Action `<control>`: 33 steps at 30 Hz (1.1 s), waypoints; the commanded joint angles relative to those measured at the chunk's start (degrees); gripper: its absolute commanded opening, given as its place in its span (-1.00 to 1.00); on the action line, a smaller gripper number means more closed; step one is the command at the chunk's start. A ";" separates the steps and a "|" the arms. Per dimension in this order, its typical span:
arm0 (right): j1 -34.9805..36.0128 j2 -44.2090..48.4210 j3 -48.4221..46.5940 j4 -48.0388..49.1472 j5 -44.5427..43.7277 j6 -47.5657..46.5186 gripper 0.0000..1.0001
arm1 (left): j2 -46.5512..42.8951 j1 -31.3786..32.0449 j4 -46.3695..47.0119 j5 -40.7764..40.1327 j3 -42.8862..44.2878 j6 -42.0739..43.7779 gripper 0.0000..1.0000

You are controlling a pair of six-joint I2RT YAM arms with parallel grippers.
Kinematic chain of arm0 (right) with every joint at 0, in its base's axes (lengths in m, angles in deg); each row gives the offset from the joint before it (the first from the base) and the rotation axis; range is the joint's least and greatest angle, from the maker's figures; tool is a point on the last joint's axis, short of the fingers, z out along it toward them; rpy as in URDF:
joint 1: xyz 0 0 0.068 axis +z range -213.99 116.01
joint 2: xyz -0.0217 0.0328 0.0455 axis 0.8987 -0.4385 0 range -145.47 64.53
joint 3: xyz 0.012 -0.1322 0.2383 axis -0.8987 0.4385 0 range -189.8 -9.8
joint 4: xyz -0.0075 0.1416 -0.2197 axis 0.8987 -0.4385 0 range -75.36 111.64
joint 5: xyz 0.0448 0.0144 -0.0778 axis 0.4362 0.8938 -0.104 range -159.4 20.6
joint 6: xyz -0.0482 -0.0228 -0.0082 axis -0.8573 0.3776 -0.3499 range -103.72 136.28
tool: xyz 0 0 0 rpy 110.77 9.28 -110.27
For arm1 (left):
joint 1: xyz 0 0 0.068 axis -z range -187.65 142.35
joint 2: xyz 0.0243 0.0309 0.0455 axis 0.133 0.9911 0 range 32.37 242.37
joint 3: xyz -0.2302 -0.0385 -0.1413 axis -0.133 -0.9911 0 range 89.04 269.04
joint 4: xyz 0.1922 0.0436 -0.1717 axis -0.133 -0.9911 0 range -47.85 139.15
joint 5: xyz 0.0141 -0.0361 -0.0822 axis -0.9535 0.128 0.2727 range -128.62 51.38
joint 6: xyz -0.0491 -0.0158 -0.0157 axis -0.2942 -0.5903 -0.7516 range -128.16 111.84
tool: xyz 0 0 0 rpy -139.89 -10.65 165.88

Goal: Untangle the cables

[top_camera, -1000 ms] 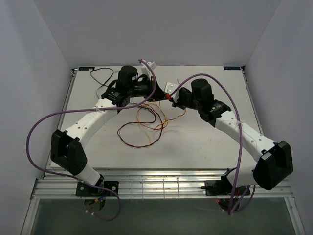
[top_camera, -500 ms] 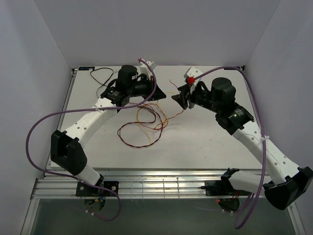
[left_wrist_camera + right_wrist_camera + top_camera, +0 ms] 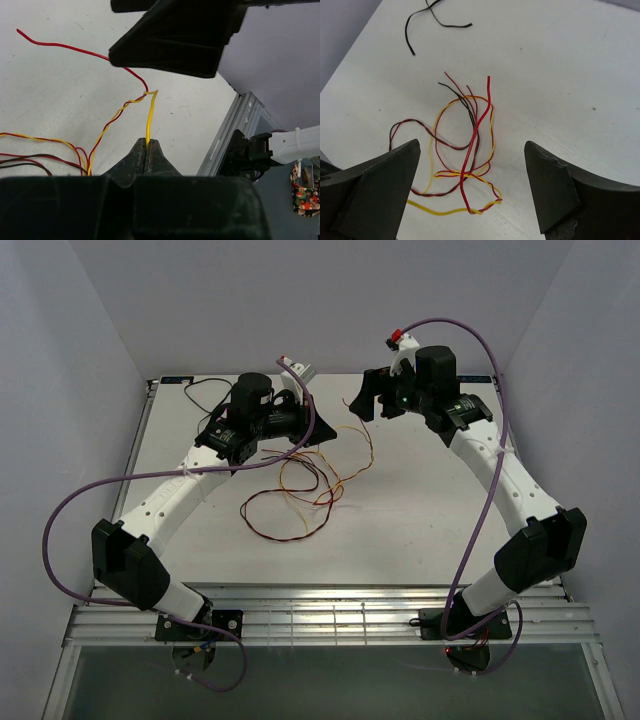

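The cables [image 3: 296,492] lie in a loose tangle of red, yellow and dark red-brown loops in the middle of the white table [image 3: 420,530]. My left gripper [image 3: 324,432] is high above the tangle's far edge, shut on a yellow cable [image 3: 149,117] that runs forward from its tips [image 3: 147,144] and twists round a red cable [image 3: 65,47]. My right gripper [image 3: 371,406] hangs high above the table's back, open and empty. In the right wrist view its fingers [image 3: 382,192] frame the tangle from above, with the bright red cable [image 3: 477,125] lying across the loops.
A separate black cable [image 3: 205,392] lies at the back left of the table, also in the right wrist view [image 3: 434,20]. Thick purple cables [image 3: 480,490] loop beside both arms. Grey walls enclose the table on three sides, and a metal rail [image 3: 330,620] runs along the front.
My right gripper has opened, let go of the red cable end and risen up and back from the tangle. The left gripper stays shut on the yellow cable.
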 commanded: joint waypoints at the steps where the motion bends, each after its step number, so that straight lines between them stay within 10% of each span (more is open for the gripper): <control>1: 0.20 -4.07 -4.72 -5.09 5.71 2.23 0.80 | -2.05 0.48 0.27 1.11 -0.49 1.21 -1.00; 9: 0.29 -6.71 1.51 -6.15 4.92 4.07 0.99 | -2.13 0.57 0.19 -0.29 -0.22 0.95 -1.00; 14: 0.20 -6.19 4.42 -5.62 5.02 3.90 -0.84 | -2.48 0.57 0.10 -3.10 0.22 0.69 -1.00; 23: -3.13 -0.30 -1.82 -4.92 -6.58 0.39 -0.85 | -2.13 0.48 -4.03 -21.17 5.57 -0.20 -1.00; 33: -13.40 0.94 -20.97 -5.44 -7.73 -7.69 -0.85 | 4.54 -0.75 -8.87 -51.33 34.30 5.51 -1.00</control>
